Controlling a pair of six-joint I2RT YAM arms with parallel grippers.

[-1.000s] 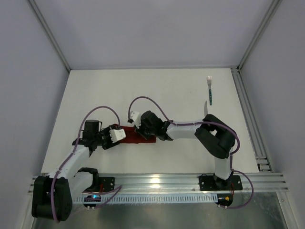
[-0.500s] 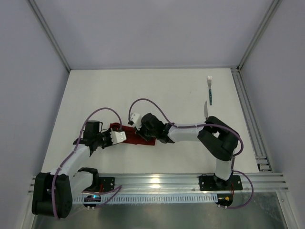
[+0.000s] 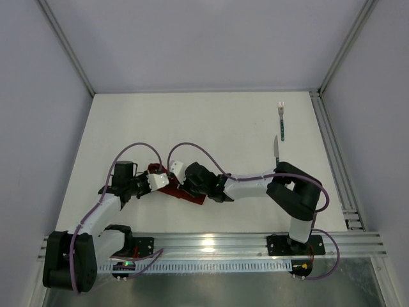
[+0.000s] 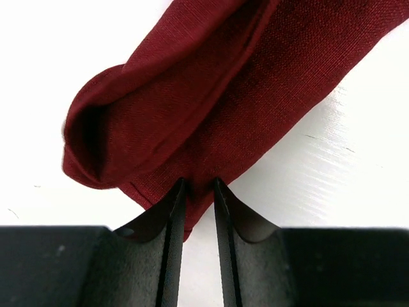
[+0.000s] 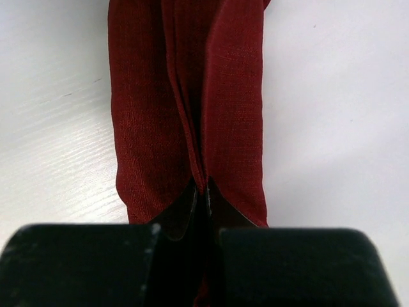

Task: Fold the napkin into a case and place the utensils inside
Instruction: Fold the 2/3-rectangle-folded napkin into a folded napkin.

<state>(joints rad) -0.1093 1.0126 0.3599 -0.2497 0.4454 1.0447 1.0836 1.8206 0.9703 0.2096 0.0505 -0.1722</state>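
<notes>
The left tool (image 4: 195, 184) is closing around an edge of the napkin (image 4: 243, 83), beside its puffed, open end. The napkin lies near the front of the surface (image 3: 211, 121), already folded into a narrow dark red band. Further right, the right tool (image 5: 204, 185) is clamped tight on a crease of the same band. Far right and well apart, the knife (image 3: 276, 146) and fork (image 3: 280, 118) lie untouched, so I judge the folding nearly finished and the loading not yet begun
</notes>
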